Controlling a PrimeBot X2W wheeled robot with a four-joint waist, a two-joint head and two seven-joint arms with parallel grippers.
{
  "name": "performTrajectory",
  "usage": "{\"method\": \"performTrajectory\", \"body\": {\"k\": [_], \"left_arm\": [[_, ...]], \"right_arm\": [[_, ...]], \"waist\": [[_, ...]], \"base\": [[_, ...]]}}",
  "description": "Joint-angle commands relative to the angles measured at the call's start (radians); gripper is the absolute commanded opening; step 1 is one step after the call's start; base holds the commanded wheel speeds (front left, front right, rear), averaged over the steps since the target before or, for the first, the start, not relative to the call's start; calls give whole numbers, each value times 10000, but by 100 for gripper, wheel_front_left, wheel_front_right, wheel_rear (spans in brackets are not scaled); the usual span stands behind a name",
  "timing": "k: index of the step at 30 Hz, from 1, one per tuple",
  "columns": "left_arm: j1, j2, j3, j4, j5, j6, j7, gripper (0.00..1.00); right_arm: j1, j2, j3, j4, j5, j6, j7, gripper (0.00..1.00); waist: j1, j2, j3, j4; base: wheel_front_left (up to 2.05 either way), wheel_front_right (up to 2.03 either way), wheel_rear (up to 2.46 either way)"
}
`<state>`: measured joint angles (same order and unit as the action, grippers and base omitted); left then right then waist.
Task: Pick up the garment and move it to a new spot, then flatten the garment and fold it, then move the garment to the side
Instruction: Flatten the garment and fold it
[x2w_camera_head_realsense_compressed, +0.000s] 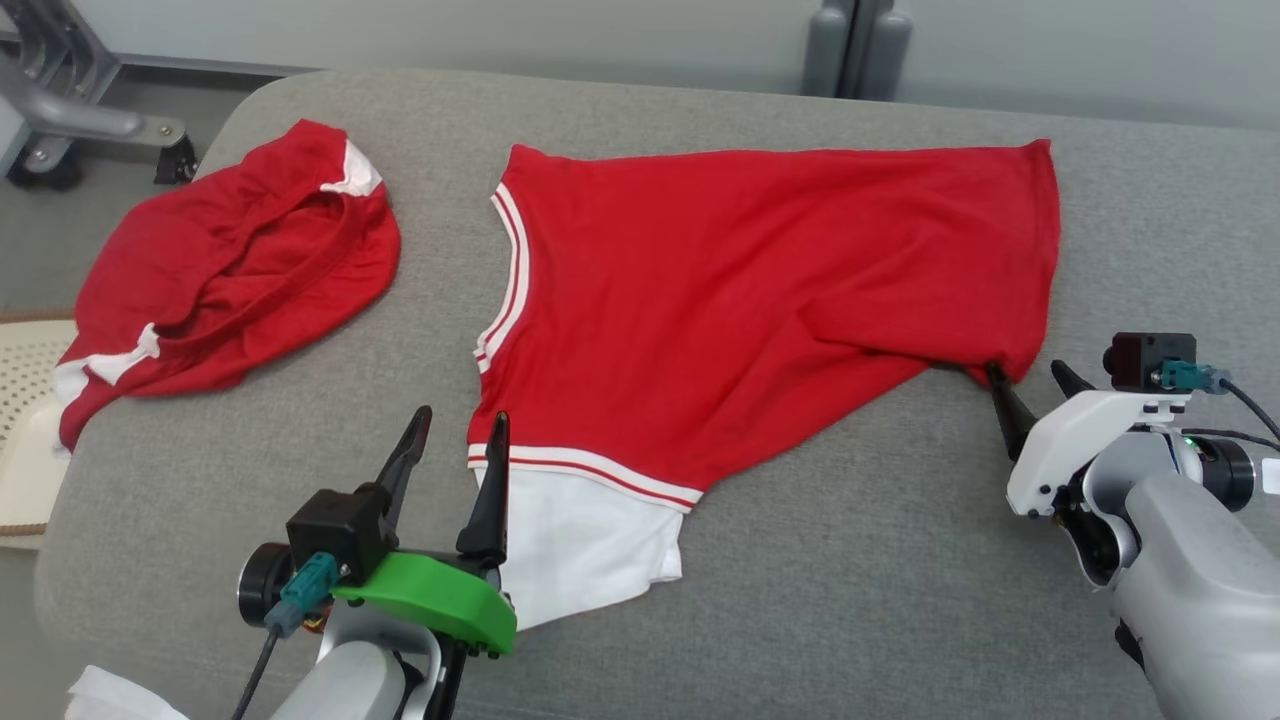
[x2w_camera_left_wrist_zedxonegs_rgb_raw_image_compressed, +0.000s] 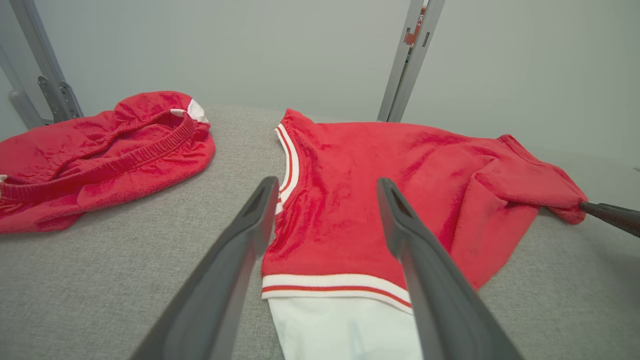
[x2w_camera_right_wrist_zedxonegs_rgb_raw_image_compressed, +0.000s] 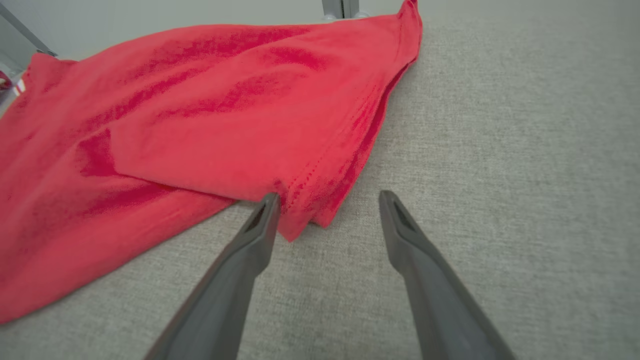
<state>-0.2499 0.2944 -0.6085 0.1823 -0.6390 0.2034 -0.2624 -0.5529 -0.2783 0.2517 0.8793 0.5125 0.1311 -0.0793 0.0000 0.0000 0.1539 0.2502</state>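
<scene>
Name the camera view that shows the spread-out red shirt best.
The head view: nearly the whole red shirt lies in it from above, striped trim to far hem. The left wrist view shows it low and foreshortened, partly behind the left gripper; the right wrist view frames one corner at the right gripper.

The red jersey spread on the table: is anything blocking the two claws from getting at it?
Nothing visible does. The left claw stands open right at the striped hem of the red jersey, the right claw open at its lower right corner. The crumpled red garment lies apart, off to the left.
</scene>
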Motion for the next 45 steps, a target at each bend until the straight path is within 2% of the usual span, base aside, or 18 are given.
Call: {"method": "performTrajectory", "body": {"k": [1,7,8,9,11,15,18,25,31,35,39,42,45], "left_arm": [[-65,-114,141,105,125,-116,-32,100],[81,-467,499,524,485,-538,-33,100],[109,-514,548,607,531,-587,-33,100],[136,-542,594,666,568,-632,-33,100],[211,-592,709,766,620,-714,-33,100],[330,-720,865,913,725,-839,-34,100],[459,-734,991,995,795,-903,-34,100],[593,-734,1093,1133,885,-1042,-33,100],[619,-736,1164,1229,888,-1076,-33,100],[669,-768,1209,1270,881,-1080,-33,100],[693,-809,1233,1340,880,-1119,-35,100],[741,-850,1227,1395,882,-1141,-33,100],[671,-937,1127,1499,903,-1204,-35,100]], "right_arm": [[-260,-75,35,291,176,-7,106,100],[-729,-10,235,1374,959,-7,647,100],[-742,13,318,1464,1072,-7,646,57],[-726,55,379,1441,1212,-2,576,0],[-635,44,503,1297,1464,-2,384,0],[-528,-405,757,943,1788,-8,-56,0],[-295,-615,1126,466,2126,-8,145,0],[269,-1616,1802,-1212,3053,-8,1383,0],[811,-2757,1955,-3134,4001,-10,2949,0],[1317,-3637,1519,-4295,4404,-10,3972,0],[1984,-4216,819,-5334,4610,-8,4720,0],[2491,-4404,-40,-5997,4507,-8,4757,0],[2829,-4079,-694,-6506,4151,-5,4867,0]], "waist": [[0,0,367,595],[0,0,361,903],[0,0,329,914],[0,0,288,912],[0,0,173,875],[0,0,-12,698],[0,0,-129,463],[0,0,-284,-190],[0,0,-365,-686],[0,0,-362,-890],[0,0,-381,-982],[0,0,-432,-987],[0,0,-465,-870]], "base": [[0,0,0],[0,0,0],[0,0,0],[0,0,0],[0,0,0],[0,0,0],[0,0,0],[0,0,0],[0,0,0],[0,0,0],[0,0,0],[0,0,0],[0,0,0]]}}
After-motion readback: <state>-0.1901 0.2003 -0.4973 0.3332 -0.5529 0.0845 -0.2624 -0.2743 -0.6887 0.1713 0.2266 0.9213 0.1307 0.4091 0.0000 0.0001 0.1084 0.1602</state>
